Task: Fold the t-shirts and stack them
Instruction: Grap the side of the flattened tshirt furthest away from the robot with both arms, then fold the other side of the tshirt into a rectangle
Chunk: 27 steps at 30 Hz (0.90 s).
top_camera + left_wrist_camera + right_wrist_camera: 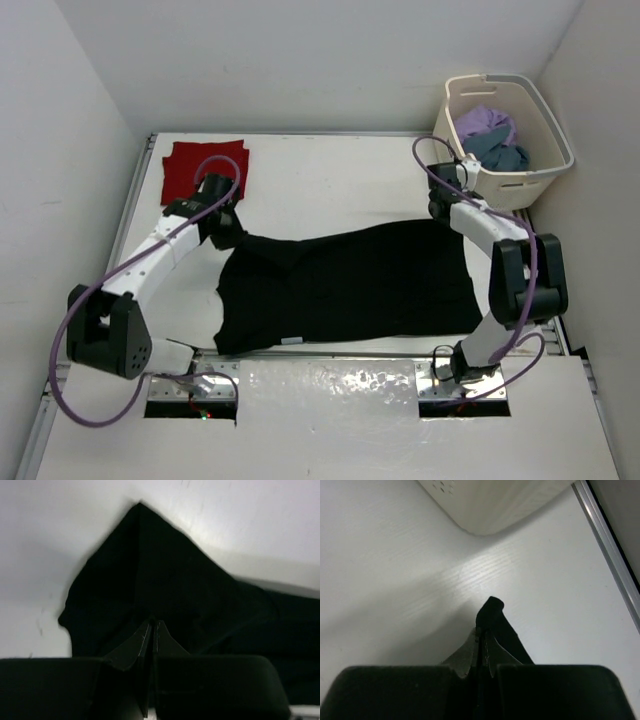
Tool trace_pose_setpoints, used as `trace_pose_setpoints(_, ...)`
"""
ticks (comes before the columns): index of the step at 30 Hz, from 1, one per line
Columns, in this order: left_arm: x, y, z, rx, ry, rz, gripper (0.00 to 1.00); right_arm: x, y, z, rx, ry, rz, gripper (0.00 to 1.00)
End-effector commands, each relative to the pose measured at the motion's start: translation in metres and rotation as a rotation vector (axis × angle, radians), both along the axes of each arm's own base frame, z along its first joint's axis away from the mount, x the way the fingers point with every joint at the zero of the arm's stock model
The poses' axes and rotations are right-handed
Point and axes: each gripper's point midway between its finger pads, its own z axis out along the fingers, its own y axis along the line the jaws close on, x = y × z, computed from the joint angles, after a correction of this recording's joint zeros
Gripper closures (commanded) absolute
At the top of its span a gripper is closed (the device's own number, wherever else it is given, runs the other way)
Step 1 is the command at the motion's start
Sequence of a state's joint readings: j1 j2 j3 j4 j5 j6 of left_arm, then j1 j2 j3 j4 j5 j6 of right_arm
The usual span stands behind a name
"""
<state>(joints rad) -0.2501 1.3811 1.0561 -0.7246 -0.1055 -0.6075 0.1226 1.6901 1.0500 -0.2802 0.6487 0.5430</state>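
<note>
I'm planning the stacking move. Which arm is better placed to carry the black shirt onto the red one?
Left, probably. The left gripper is shut on the black shirt just beside the red shirt; the right gripper grips the far-right corner, near the basket.

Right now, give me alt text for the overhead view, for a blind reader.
A black t-shirt lies spread on the table, the left end effector and right end effector each pinching a far corner. A folded red t-shirt sits far left; a basket far right holds more shirts.
</note>
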Motion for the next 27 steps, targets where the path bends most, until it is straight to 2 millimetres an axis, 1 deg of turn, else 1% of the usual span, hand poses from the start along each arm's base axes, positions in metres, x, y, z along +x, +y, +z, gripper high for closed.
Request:
trace_pose_setpoints(1,-0.054,-0.004,0.005,-0.058,0.125,-0.023,1.00,-0.019,-0.001,0.011,-0.015,0.009,0.025,1.00)
trace_pose_setpoints(2,-0.066,-0.003,0.005,-0.062,0.156,-0.025,1.00,-0.026,-0.002,0.009,-0.017,0.020,0.025,1.00)
trace_pose_setpoints(3,-0.076,-0.003,0.005,-0.070,0.157,-0.029,1.00,-0.029,-0.002,0.013,-0.012,0.007,0.026,1.00)
trace_pose_setpoints(4,-0.084,-0.008,0.006,-0.101,0.175,-0.045,1.00,-0.031,-0.001,0.013,-0.008,0.010,0.028,1.00)
trace_pose_setpoints(5,-0.096,-0.005,0.003,-0.096,0.211,-0.041,1.00,-0.036,-0.001,0.011,-0.004,0.017,0.030,1.00)
trace_pose_setpoints(6,-0.107,-0.004,0.000,-0.100,0.230,-0.040,1.00,-0.037,-0.001,0.013,0.000,0.008,0.033,1.00)
trace_pose_setpoints(7,-0.115,-0.004,-0.003,-0.104,0.247,-0.039,1.00,-0.040,0.000,0.013,0.001,0.012,0.036,1.00)
trace_pose_setpoints(9,-0.134,-0.007,-0.012,-0.126,0.294,-0.045,1.00,-0.044,0.001,0.010,0.011,0.020,0.044,1.00)
trace_pose_setpoints(11,-0.149,-0.012,-0.016,-0.156,0.315,-0.046,1.00,-0.051,-0.005,0.013,-0.014,0.030,0.026,1.00)
trace_pose_setpoints(13,-0.156,-0.017,-0.018,-0.177,0.321,-0.051,1.00,-0.056,-0.005,0.013,-0.013,0.034,0.029,1.00)
trace_pose_setpoints(14,-0.163,-0.019,-0.023,-0.182,0.331,-0.042,1.00,-0.056,-0.003,0.012,-0.003,0.036,0.038,1.00)
trace_pose_setpoints(16,-0.170,-0.022,-0.029,-0.194,0.346,-0.048,1.00,-0.059,0.001,0.006,0.021,0.046,0.050,1.00)
trace_pose_setpoints(17,-0.178,-0.024,-0.036,-0.204,0.371,-0.041,1.00,-0.062,0.002,0.003,0.026,0.052,0.045,1.00)
trace_pose_setpoints(19,-0.188,-0.030,-0.043,-0.207,0.395,-0.054,1.00,-0.072,-0.002,-0.003,0.015,0.077,0.032,1.00)
trace_pose_setpoints(20,-0.195,-0.029,-0.051,-0.205,0.425,-0.039,1.00,-0.076,-0.003,-0.006,0.011,0.081,0.022,1.00)
trace_pose_setpoints(21,-0.199,-0.029,-0.054,-0.203,0.436,-0.036,1.00,-0.079,-0.005,-0.008,0.008,0.083,0.014,1.00)
trace_pose_setpoints(23,-0.208,-0.028,-0.062,-0.192,0.466,-0.037,1.00,-0.088,-0.005,-0.016,0.011,0.101,0.008,0.96)
trace_pose_setpoints(25,-0.212,-0.030,-0.064,-0.194,0.478,-0.052,1.00,-0.096,-0.006,-0.023,0.008,0.131,0.000,0.93)
trace_pose_setpoints(26,-0.213,-0.032,-0.063,-0.199,0.481,-0.059,0.97,-0.100,-0.007,-0.024,0.009,0.137,-0.013,0.90)
trace_pose_setpoints(27,-0.215,-0.033,-0.063,-0.199,0.484,-0.066,0.86,-0.105,-0.009,-0.026,0.002,0.153,-0.023,0.88)
